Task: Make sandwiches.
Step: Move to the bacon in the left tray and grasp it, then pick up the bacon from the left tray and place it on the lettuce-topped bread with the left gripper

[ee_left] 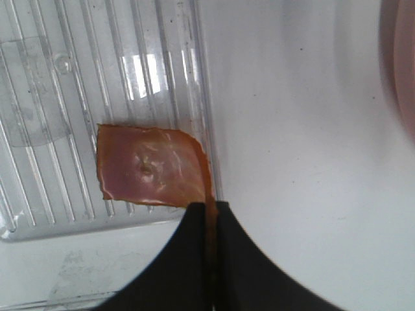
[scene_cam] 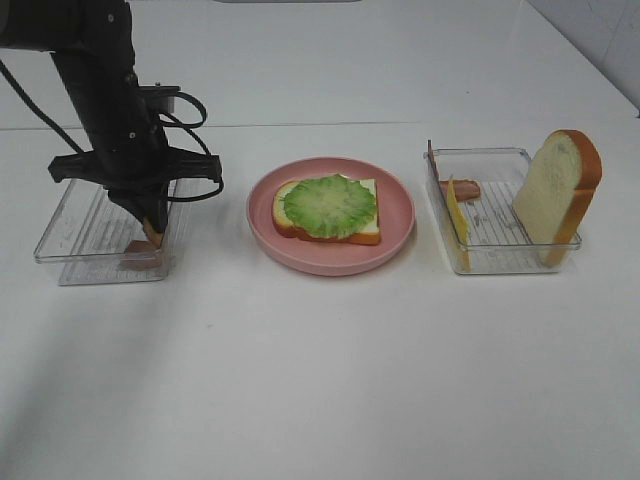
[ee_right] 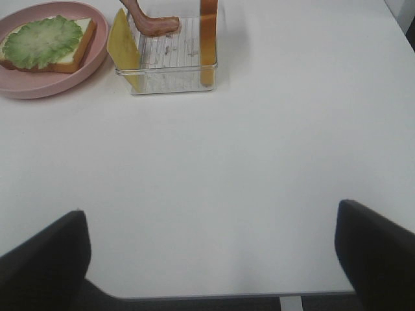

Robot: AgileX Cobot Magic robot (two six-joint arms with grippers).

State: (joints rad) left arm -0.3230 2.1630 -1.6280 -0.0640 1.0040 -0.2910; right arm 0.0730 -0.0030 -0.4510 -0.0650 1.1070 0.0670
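A half-built sandwich (scene_cam: 328, 209) lies on the pink plate (scene_cam: 400, 215): one bread slice with green lettuce on top. It also shows in the right wrist view (ee_right: 45, 42). My left gripper (scene_cam: 150, 228) is down in the left clear tray (scene_cam: 75, 225), shut on the edge of a brown ham slice (ee_left: 152, 173) that still lies partly on the tray floor. My right gripper (ee_right: 209, 210) is open and empty, well back from the right tray (ee_right: 170, 74). That tray holds a yellow cheese slice (scene_cam: 457, 215), a bacon piece (scene_cam: 464, 189) and an upright bread slice (scene_cam: 556, 192).
The two clear trays (scene_cam: 505, 262) flank the plate on a white table. The left arm's cables (scene_cam: 190, 115) hang above the left tray. The plate's rim (ee_left: 403, 71) shows at the edge of the left wrist view.
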